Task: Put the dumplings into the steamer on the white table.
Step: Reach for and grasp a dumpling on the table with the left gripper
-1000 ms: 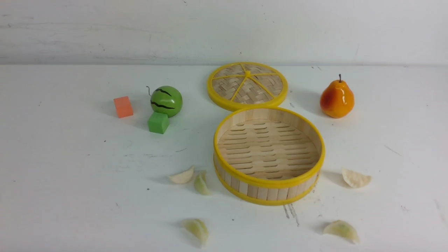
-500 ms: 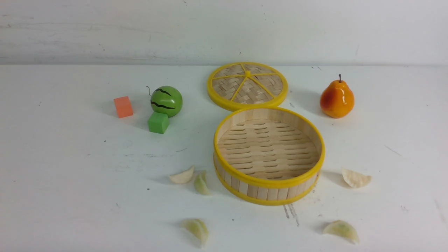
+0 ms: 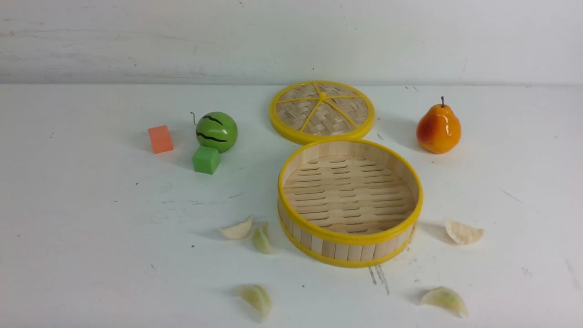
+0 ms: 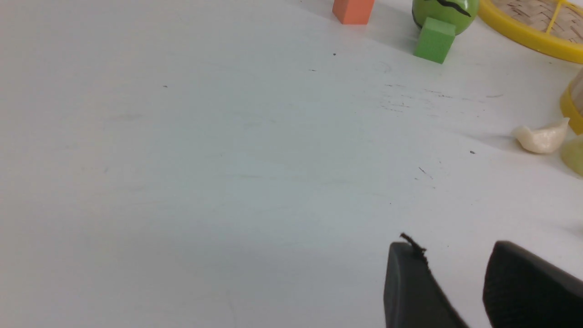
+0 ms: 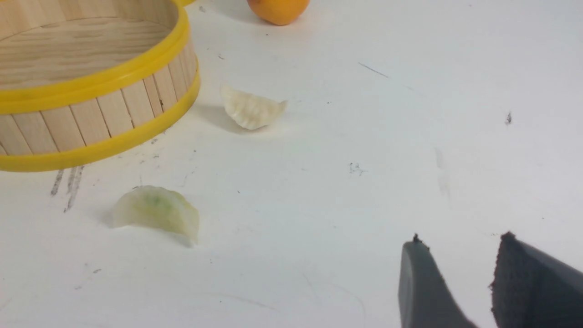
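At centre right of the front view, the steamer [image 3: 350, 248] sits empty on the table [image 3: 91, 237]. All five dumplings [image 3: 237, 230] lie around it, so every placement remains. In the left wrist view, lower right, the left gripper [image 4: 455, 257] has its jaws apart, empty. In the right wrist view, lower right, the right gripper [image 5: 460, 248] is likewise apart and empty, with two dumplings near the steamer. Nothing has moved since the earlier frame.

Brightness: even, bright light is washing the white table [image 3: 91, 228] pale.
Shadows: soft ones are falling leftward from the pear [image 3: 438, 130] and the steamer [image 3: 350, 248].
Glare: a small highlight is gleaming on the pear.
Focus: the wall [image 3: 291, 41] is looking soft, faintly smeared.
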`<action>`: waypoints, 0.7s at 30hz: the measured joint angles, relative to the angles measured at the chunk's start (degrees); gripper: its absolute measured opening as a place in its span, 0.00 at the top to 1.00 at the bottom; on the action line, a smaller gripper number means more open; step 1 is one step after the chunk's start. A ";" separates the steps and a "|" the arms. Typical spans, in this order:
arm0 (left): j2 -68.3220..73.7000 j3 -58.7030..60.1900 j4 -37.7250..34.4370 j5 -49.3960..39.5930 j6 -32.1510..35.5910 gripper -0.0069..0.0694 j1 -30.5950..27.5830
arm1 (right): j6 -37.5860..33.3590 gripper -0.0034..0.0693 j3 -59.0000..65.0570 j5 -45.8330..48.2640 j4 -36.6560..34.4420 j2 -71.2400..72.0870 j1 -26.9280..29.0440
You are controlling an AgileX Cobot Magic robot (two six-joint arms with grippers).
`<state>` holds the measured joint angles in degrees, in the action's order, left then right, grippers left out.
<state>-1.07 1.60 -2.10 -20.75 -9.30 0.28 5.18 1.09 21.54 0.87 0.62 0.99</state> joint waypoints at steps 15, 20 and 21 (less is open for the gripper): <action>0.00 0.00 0.72 0.25 0.00 0.60 0.00 | 0.01 0.62 0.00 0.00 -0.44 0.00 0.00; 0.00 0.11 -17.14 6.12 -14.16 0.60 0.07 | 3.80 0.62 0.00 -0.17 -7.95 0.00 0.00; 0.00 0.11 -17.14 6.35 -15.25 0.60 0.07 | 3.80 0.62 0.00 -0.17 -8.77 0.00 0.00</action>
<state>-1.07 1.71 -19.23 -14.41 -24.55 0.35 8.98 1.09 21.37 -7.91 0.62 0.99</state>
